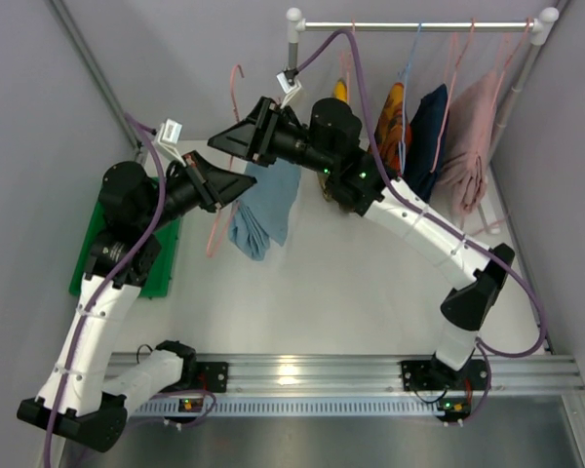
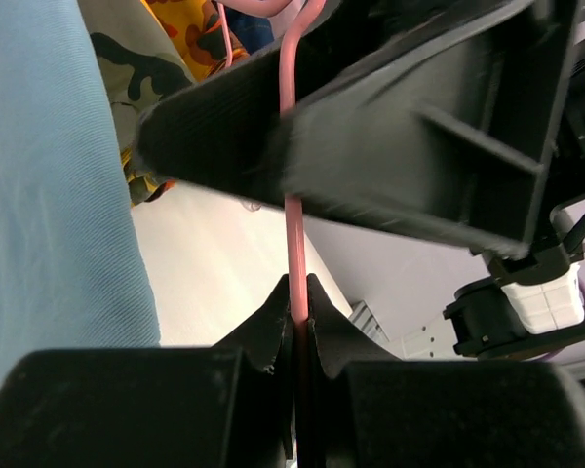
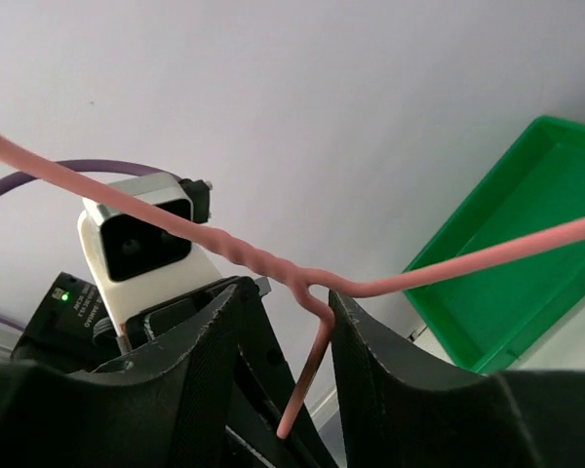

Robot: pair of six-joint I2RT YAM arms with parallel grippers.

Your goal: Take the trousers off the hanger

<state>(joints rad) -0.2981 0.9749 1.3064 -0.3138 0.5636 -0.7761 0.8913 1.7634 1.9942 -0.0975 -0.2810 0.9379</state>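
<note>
From above, the light blue trousers (image 1: 263, 210) hung draped over a pink hanger (image 1: 214, 229), held above the desk (image 1: 370, 292) between the two arms. At the left wrist, the left pincer (image 2: 297, 317) was pressed together on the hanger's wire, with the yellow patterned trousers (image 2: 117, 68) behind the blue pair. At the right wrist, the right pincer (image 3: 292, 312) stood spread, the hanger's bent wire end between its fingers.

We note plain pale grey walls (image 1: 175, 58) closing in a white tabletop (image 1: 312, 292) on three sides, evenly lit, with a glare spot on the aluminium rail (image 1: 351, 367) along the near edge. At the far side a clothes bar (image 1: 419, 24) spans two white posts. A green tray (image 1: 166, 265) sits at the left.
</note>
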